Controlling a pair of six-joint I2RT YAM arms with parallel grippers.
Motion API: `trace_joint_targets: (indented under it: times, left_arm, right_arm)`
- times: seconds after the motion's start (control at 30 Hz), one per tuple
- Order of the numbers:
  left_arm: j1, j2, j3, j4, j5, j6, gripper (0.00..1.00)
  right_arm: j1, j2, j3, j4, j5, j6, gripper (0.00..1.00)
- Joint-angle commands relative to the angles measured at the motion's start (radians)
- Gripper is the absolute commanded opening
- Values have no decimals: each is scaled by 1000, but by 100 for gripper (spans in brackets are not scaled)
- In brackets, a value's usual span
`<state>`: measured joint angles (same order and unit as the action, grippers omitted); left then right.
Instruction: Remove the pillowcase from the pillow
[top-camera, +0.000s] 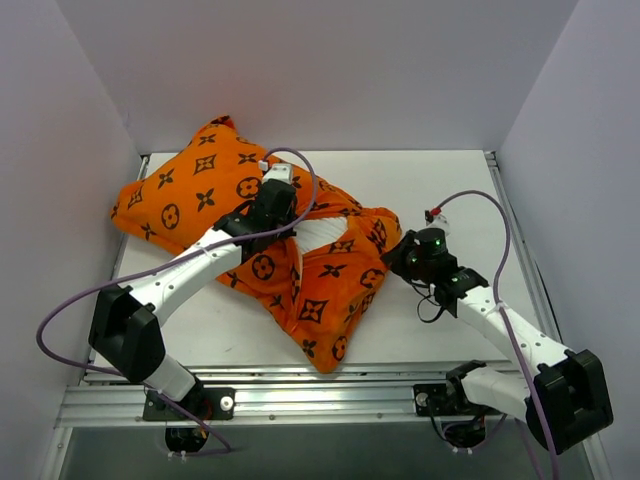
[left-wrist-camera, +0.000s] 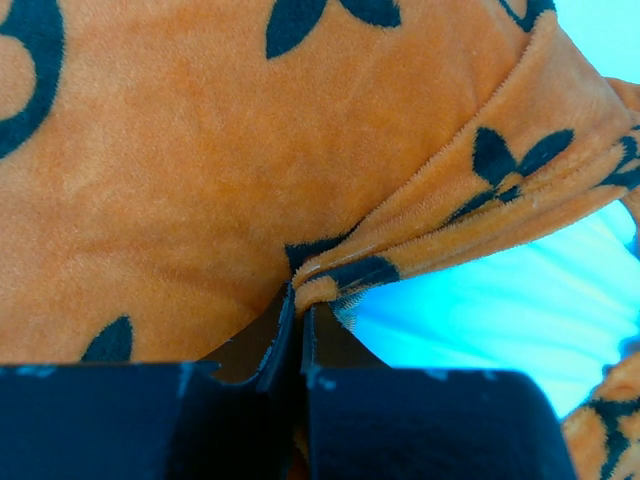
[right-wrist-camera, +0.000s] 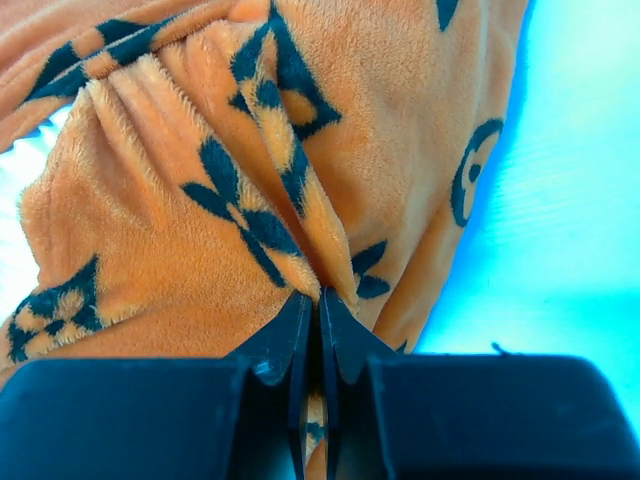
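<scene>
From where I stand, the pillowcase (top-camera: 200, 195) sprawls from upper left to lower centre, with the white pillow (top-camera: 318, 232) peeking out mid-frame. The left gripper (left-wrist-camera: 298, 305) is clenched on the opening's hem. Further right, the right gripper (right-wrist-camera: 318, 300) pinches a fold. I'd say firm grips and a wider-spread mouth should come before any peeling.

Most of the pillow (top-camera: 322, 232) is hidden inside the pillowcase (top-camera: 200, 190); only a white strip shows. From above, the tips of my left end effector (left-wrist-camera: 298, 305) are out of sight. Both wrist views crop the fabric.
</scene>
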<state>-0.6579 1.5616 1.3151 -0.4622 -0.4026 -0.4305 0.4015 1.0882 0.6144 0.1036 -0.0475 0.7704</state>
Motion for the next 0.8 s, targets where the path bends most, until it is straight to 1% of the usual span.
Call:
trace_joint_targets:
  times: [0.0, 0.1, 0.13, 0.17, 0.23, 0.27, 0.3, 0.33, 0.37, 0.4, 0.47, 0.57, 0.67, 0.7, 0.77]
  left_arm:
    - [40, -15, -56, -99, -9, -25, 2]
    - [4, -29, -76, -76, 10, -53, 2]
    - [-3, -38, -83, -73, 11, -56, 2]
    - [-17, -41, -86, -69, 10, -60, 2]
    - [-26, -54, -96, -58, 10, -71, 2]
    - [-31, -55, -102, -58, 8, -74, 2]
    - [-35, -57, -106, -52, 7, -83, 2]
    - [-37, -60, -109, -49, 8, -86, 2]
    - [-39, -60, -116, -46, 10, -88, 2]
    - [-43, -60, -117, -46, 7, -91, 2]
    - [-49, -63, -122, -43, -1, -94, 2]
    - [-52, -72, -135, -41, -8, -100, 2]
    - [-52, -83, -151, -39, -19, -105, 2]
    - [-51, -86, -154, -39, -21, -106, 2]
    - [-46, -90, -166, -39, -25, -120, 2]
  right_arm:
    - [-49, 12, 24, -228, 140, -62, 0]
    - [5, 50, 145, -235, 141, -89, 0]
    - [46, 67, 225, -243, 156, -94, 3]
    - [68, 85, 267, -266, 185, -95, 17]
    - [108, 143, 346, -277, 198, -98, 36]
    - [135, 163, 416, -281, 201, -95, 52]
    - [149, 200, 448, -286, 207, -95, 60]
    - [160, 220, 481, -289, 221, -95, 65]
    - [183, 242, 545, -309, 238, -94, 74]
    - [192, 289, 576, -320, 270, -95, 77]
    - [207, 334, 651, -340, 287, -95, 85]
    - [246, 413, 706, -352, 317, -89, 90]
    - [284, 498, 751, -395, 380, -83, 92]
    - [289, 531, 751, -406, 391, -80, 93]
    - [289, 549, 710, -420, 425, -71, 92]
